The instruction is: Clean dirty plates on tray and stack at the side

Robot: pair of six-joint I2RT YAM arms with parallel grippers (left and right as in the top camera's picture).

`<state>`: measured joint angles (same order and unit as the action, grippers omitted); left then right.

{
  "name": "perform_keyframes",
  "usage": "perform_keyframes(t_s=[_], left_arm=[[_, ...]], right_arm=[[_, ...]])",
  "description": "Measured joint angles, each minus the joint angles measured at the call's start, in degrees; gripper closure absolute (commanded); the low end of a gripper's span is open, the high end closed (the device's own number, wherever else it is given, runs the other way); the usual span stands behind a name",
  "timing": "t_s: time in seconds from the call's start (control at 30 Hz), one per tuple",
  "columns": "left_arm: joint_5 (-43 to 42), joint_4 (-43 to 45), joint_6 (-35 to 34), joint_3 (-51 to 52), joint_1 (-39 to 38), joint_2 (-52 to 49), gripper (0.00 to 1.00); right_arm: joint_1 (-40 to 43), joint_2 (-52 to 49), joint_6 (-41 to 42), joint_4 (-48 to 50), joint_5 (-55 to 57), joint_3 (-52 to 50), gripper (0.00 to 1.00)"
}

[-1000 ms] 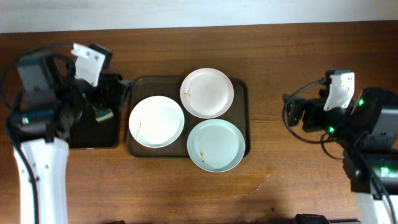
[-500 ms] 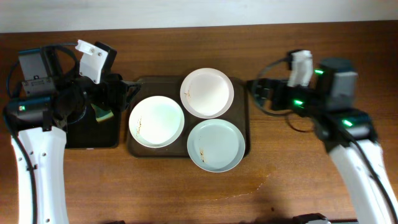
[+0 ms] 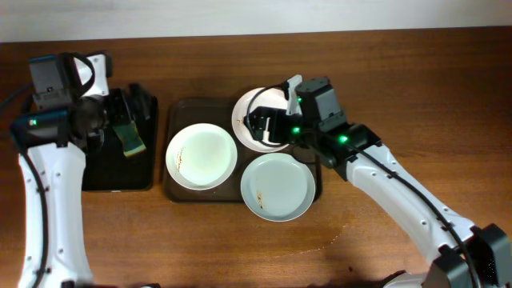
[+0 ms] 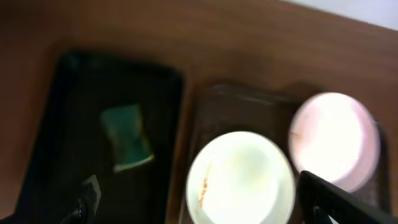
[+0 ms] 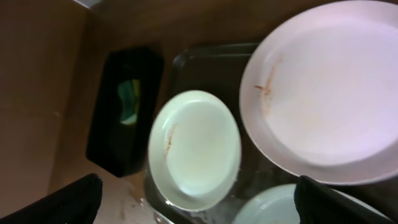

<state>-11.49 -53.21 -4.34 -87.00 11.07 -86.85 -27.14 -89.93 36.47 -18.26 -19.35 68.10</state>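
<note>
Three white plates lie on the dark brown tray point(image 3: 178, 108). The left plate point(image 3: 202, 156) has a brown smear. The bluish plate point(image 3: 278, 186) sits front right with a small speck. The back plate point(image 3: 239, 118) is partly hidden under my right gripper point(image 3: 264, 124), which hovers over it, open and empty. The right wrist view shows the back plate point(image 5: 323, 93) with a brown smear, the left plate point(image 5: 196, 149) and my open right gripper point(image 5: 208, 205). My left gripper point(image 3: 132, 108) is open and empty over the black tray, left of the plates. The left wrist view shows the left plate point(image 4: 239, 177).
A smaller black tray point(image 3: 104, 172) lies left of the brown tray, with a green sponge point(image 3: 132, 140) on it; the sponge also shows in the left wrist view point(image 4: 127, 137). Bare wooden table point(image 3: 400, 88) lies to the right and front.
My right arm has swung from the table's right side leftward to above the back plate. My left gripper has shifted down and left over the black tray. The plates have not moved.
</note>
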Motion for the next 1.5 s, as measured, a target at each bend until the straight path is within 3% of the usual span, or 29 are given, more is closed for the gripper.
perform_keyframes(t_s=[0.3,0.43,0.5,0.6,0.63,0.73,0.93,1.23,1.3,1.5], left_arm=[[4.28,-1.44,-4.52,0.00,5.86,-5.70,0.01],[4.70,-1.09,-4.57,0.00,6.14,-5.75,0.01],[4.92,-0.31,-4.59,0.00,6.16,-5.75,0.01],[4.94,0.15,-4.74,0.00,6.14,-5.75,0.01],[4.94,0.31,-4.74,0.00,6.14,-5.75,0.01],[5.62,0.35,-4.76,0.00,6.14,-5.75,0.01],[6.01,0.33,-4.76,0.00,6.16,-5.86,0.01],[6.21,0.24,-4.76,0.00,6.16,-9.38,0.01],[6.21,0.31,-4.76,0.00,6.16,-9.84,0.01],[6.21,0.37,-4.76,0.00,6.16,-12.44,0.05]], right_arm=[[-1.22,-3.56,1.07,4.13,1.53,0.07,0.00],[-2.40,-8.33,-0.81,-3.63,1.68,5.11,0.04],[-3.28,-11.58,-1.62,-10.08,2.69,10.93,0.10],[-5.49,-16.02,-2.25,-14.64,4.61,16.81,0.29],[-6.51,-17.27,-2.51,-15.23,5.16,17.57,0.39],[-9.94,-20.52,-2.49,-17.77,7.82,17.94,0.48],[-15.28,-24.20,-0.48,-17.84,16.35,17.94,0.50],[-15.82,-30.03,1.31,-12.46,20.00,17.94,0.57],[-15.82,-30.99,1.29,-10.82,20.24,17.94,0.68],[-15.72,-32.30,1.62,-9.81,21.09,17.94,0.82]])
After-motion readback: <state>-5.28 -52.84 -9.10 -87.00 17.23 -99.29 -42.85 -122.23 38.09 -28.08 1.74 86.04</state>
